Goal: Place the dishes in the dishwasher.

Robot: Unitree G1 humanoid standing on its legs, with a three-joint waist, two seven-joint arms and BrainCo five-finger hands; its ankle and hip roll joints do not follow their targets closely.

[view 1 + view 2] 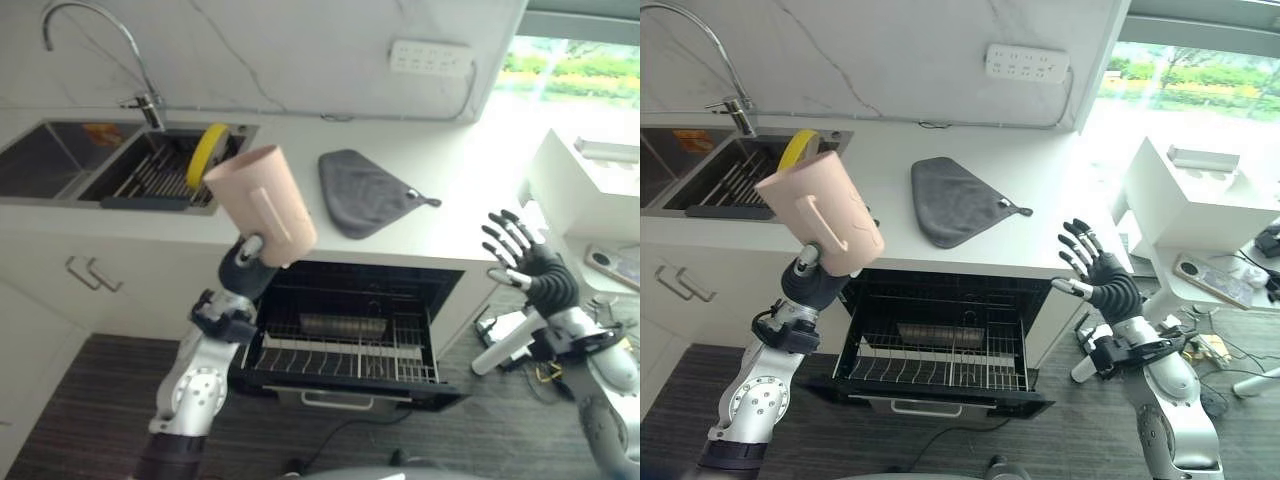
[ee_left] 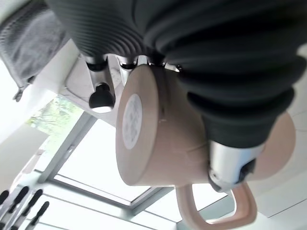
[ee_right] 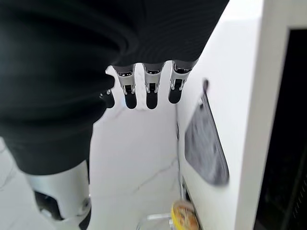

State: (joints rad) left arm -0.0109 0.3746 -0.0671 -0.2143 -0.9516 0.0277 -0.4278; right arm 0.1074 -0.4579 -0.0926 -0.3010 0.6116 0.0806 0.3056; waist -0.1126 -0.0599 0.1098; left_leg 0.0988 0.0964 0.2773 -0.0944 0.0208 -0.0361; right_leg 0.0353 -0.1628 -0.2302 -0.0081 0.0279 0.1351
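My left hand (image 1: 248, 262) is shut on a pale pink mug (image 1: 263, 205) and holds it up in front of the counter edge, above the left part of the open dishwasher (image 1: 345, 335). The mug (image 2: 158, 143) is tilted, base toward the wrist, with its handle (image 2: 216, 211) sticking out past my thumb. The dishwasher's wire rack (image 1: 940, 362) is pulled out below the counter. A yellow plate (image 1: 208, 152) stands on edge in the sink rack (image 1: 160, 178). My right hand (image 1: 1102, 275) is open, fingers spread, to the right of the dishwasher.
A grey cloth (image 1: 367, 192) lies on the white counter (image 1: 440, 235) above the dishwasher. A tap (image 1: 100, 50) arches over the double sink (image 1: 60, 160). A white box (image 1: 1200, 195) and cables (image 1: 1210, 345) sit at the right. Cabinet handles (image 1: 88, 272) are lower left.
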